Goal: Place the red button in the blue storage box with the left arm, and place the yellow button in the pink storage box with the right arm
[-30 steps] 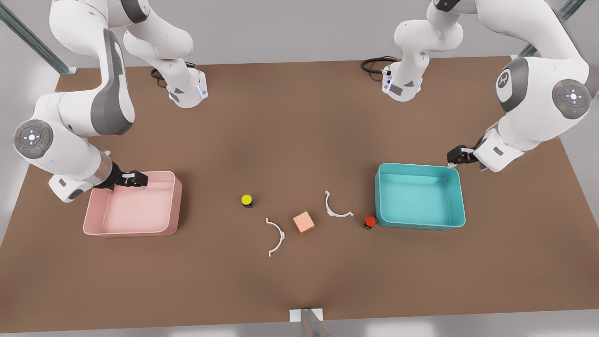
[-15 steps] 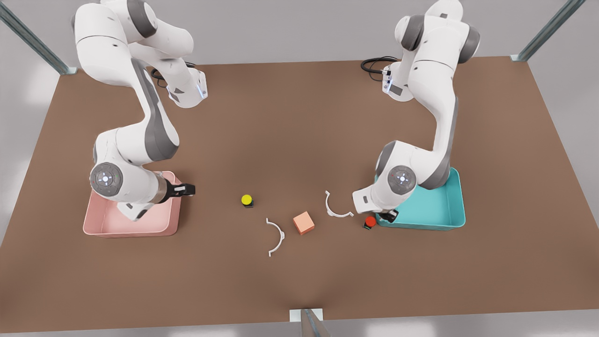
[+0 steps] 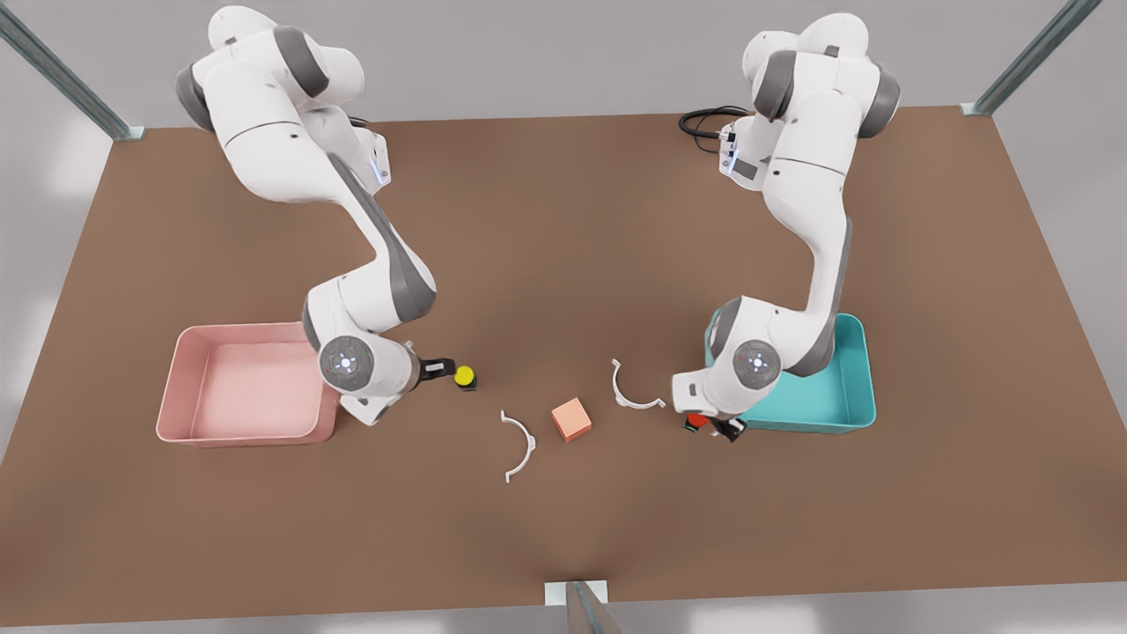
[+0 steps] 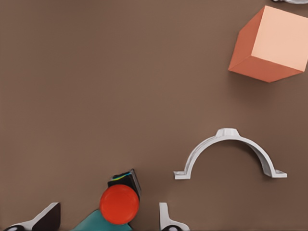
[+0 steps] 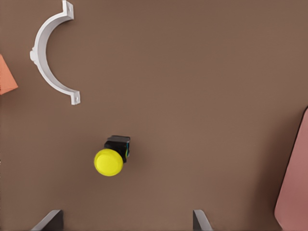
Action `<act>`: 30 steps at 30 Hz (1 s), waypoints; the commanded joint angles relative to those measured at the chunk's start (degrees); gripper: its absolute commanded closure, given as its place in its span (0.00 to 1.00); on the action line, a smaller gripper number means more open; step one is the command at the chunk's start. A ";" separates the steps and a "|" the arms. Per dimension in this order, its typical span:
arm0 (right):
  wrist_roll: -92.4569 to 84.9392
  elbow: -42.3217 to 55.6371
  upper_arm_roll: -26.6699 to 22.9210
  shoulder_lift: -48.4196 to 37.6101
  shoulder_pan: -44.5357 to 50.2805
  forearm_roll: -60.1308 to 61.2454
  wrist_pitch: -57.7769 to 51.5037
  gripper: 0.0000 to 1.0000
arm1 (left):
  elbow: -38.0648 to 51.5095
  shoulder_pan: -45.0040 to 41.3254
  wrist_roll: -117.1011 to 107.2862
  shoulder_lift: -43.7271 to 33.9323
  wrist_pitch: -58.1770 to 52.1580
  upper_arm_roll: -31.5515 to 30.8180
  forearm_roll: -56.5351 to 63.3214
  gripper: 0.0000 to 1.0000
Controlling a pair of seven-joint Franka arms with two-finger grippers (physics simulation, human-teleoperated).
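The red button point(image 4: 120, 204) stands on the brown table against the blue storage box's corner point(image 4: 94, 222). My left gripper point(image 4: 108, 221) hangs open above it, a finger on either side. In the front view that gripper point(image 3: 715, 424) covers most of the red button point(image 3: 694, 422) at the front left corner of the blue storage box point(image 3: 854, 387). The yellow button point(image 5: 109, 161) stands upright just ahead of my open right gripper point(image 5: 126, 220). The front view has this gripper point(image 3: 438, 368) just left of the yellow button point(image 3: 464, 376), with the pink storage box point(image 3: 238, 431) to its left.
An orange-pink cube point(image 3: 571, 419) sits mid-table between two white half-ring clamps point(image 3: 636, 387) point(image 3: 519, 445). The cube point(image 4: 270, 44) and one clamp point(image 4: 230, 154) lie beyond the red button. The other clamp point(image 5: 50, 53) lies beyond the yellow button.
Both arms swung inward from the boxes' outer sides. The right gripper moved past the pink box to the yellow button; the left gripper crossed the blue box and came over the red button.
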 commanded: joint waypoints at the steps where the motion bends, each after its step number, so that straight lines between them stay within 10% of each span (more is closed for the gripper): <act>1: 11.04 0.03 0.01 1.23 0.89 0.16 5.00 0.00 | 0.01 0.21 9.92 0.95 1.38 0.01 0.01 0.00; 17: 20.45 -9.63 1.15 3.43 2.03 -0.98 23.27 0.00 | 0.36 0.12 10.19 5.87 1.47 -0.08 -3.07 0.02; 23: 21.07 -14.91 1.59 2.64 1.95 -2.56 29.43 0.00 | 0.54 0.03 10.54 5.79 1.82 -0.16 -2.89 0.41; 30: 20.89 -18.25 1.59 3.08 1.94 -5.02 35.32 0.00 | 1.51 -1.20 9.40 4.12 1.73 -0.16 -2.80 0.46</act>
